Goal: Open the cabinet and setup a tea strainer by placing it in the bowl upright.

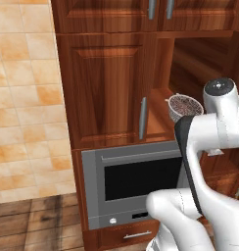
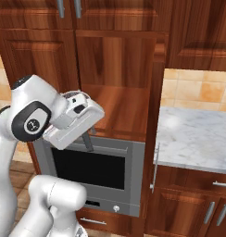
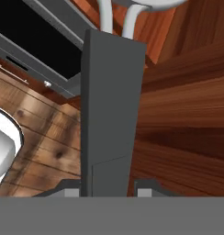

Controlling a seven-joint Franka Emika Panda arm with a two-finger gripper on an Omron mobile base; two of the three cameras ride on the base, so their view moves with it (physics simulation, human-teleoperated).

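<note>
In front of the open cabinet (image 1: 107,88), your hand (image 3: 107,190) is closed on the tea strainer (image 1: 185,105). In the hand view its two pale fingertips (image 3: 70,189) press either side of a flat dark-grey handle (image 3: 111,114). The handle runs up toward 12 o'clock, where two thin wire loops join it to a silver rim.

From the left base view, you see the strainer's round silver rim and brownish mesh at about 2 o'clock. It sits upright over the wooden shelf (image 1: 158,125) of the cabinet's right-hand bay and is partly covered by the white arm (image 1: 214,127). Whether it rests on the shelf or hangs just above it cannot be told. The cabinet's left door is closed, with its long grey bar handle (image 1: 142,117) vertical beside the open bay.

From the right base view, the arm's wrist is just left of centre in front of the open bay. A sliver of the strainer's rim (image 2: 74,96) peeks over it, and a dark bar (image 2: 88,141) juts down toward 6 o'clock across the top edge of the grey oven (image 2: 101,171).

The oven sits directly under the cabinet, its dark glass door shut. A marble counter (image 2: 198,139) lies at 3 o'clock in the right base view, well apart from the strainer. Wood-plank floor (image 3: 45,137) shows at 8 o'clock in the hand view.
</note>
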